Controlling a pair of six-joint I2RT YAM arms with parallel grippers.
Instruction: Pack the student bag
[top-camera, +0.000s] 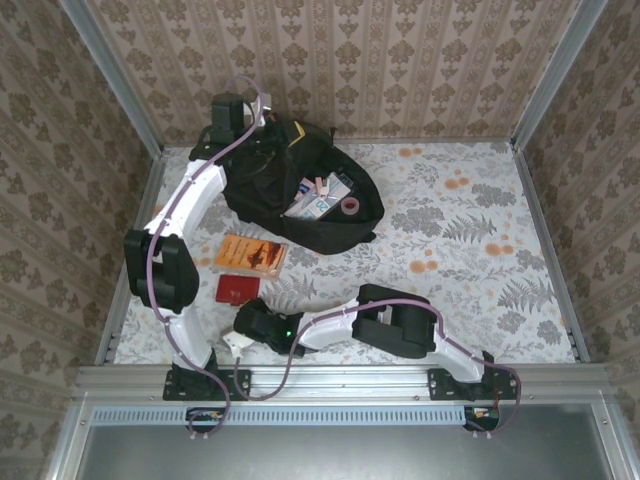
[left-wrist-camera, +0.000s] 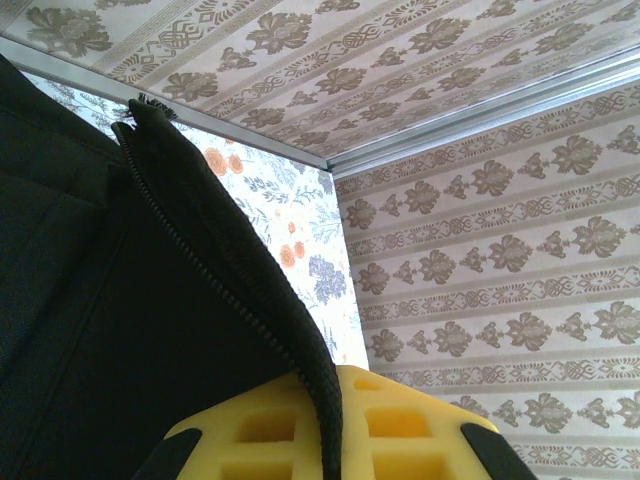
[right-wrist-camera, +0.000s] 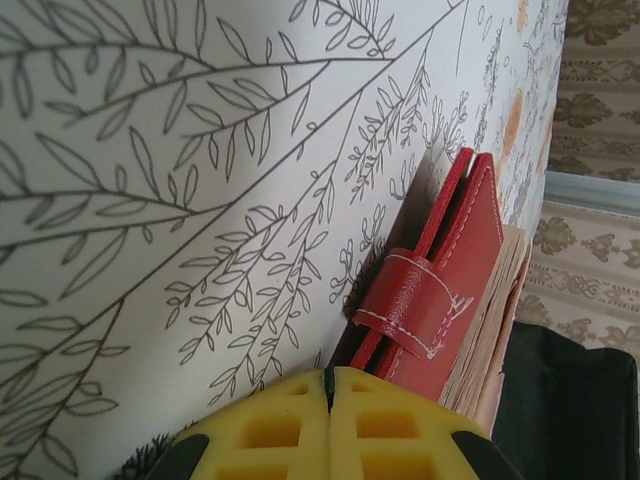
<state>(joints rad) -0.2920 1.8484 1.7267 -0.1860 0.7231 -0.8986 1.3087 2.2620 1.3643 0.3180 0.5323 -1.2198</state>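
Observation:
The student bag (top-camera: 300, 190) is a big black backpack lying open at the back left of the table, with several items inside. My left gripper (top-camera: 264, 126) is at its top rim. In the left wrist view its yellow fingers (left-wrist-camera: 420, 430) are shut on the bag's zipper edge (left-wrist-camera: 240, 300), which runs between them. My right gripper (top-camera: 247, 313) lies low near the front, just below a red wallet (top-camera: 237, 288). In the right wrist view its yellow pads (right-wrist-camera: 400, 430) are pressed together with nothing between them, and the red wallet (right-wrist-camera: 440, 290) lies just ahead.
An orange book (top-camera: 250, 254) lies between the wallet and the bag. Blue and white boxes (top-camera: 320, 205) and a pink roll (top-camera: 350, 206) sit in the bag's mouth. Walls with metal rails (top-camera: 545, 70) close in the floral tabletop (top-camera: 470, 250).

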